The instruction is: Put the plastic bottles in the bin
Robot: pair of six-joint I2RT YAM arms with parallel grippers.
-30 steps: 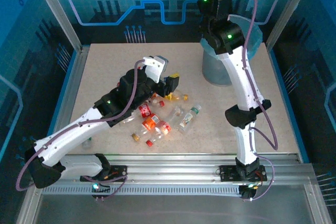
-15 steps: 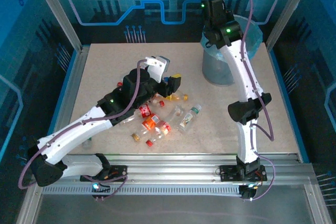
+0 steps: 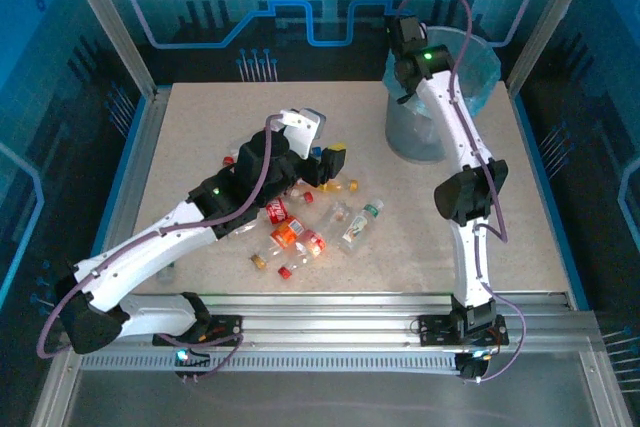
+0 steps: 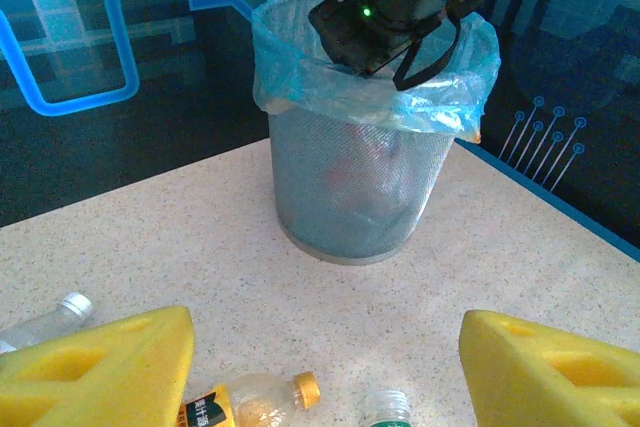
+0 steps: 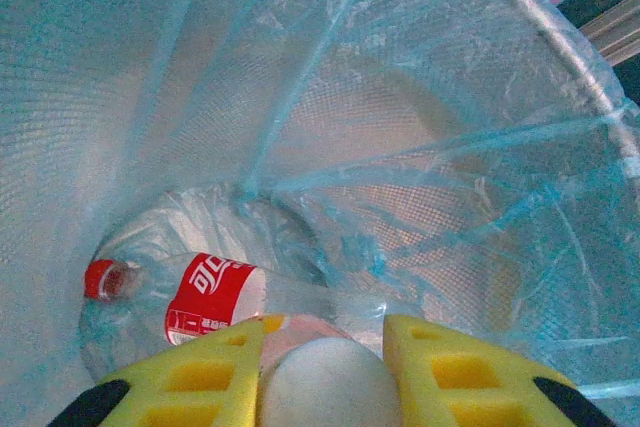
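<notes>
We log: left claw [image 4: 328, 352] wide open, empty, over loose bottles [image 3: 296, 233] on table [image 3: 200, 127] | right claw [image 5: 322, 347] gripping white-ended bottle [image 5: 322, 385] inside bin [image 5: 420, 147] mouth | red-label bottle [image 5: 205, 297] at bottom

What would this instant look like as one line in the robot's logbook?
left gripper: open over loose bottles | right gripper: grips held bottle inside bin mouth | red-labelled bottle: at bin bottom

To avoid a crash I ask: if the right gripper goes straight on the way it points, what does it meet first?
The right gripper, holding a pale rounded object, points down into the bin; probably first the red-labelled bottle at its bottom, depth unclear.
</notes>
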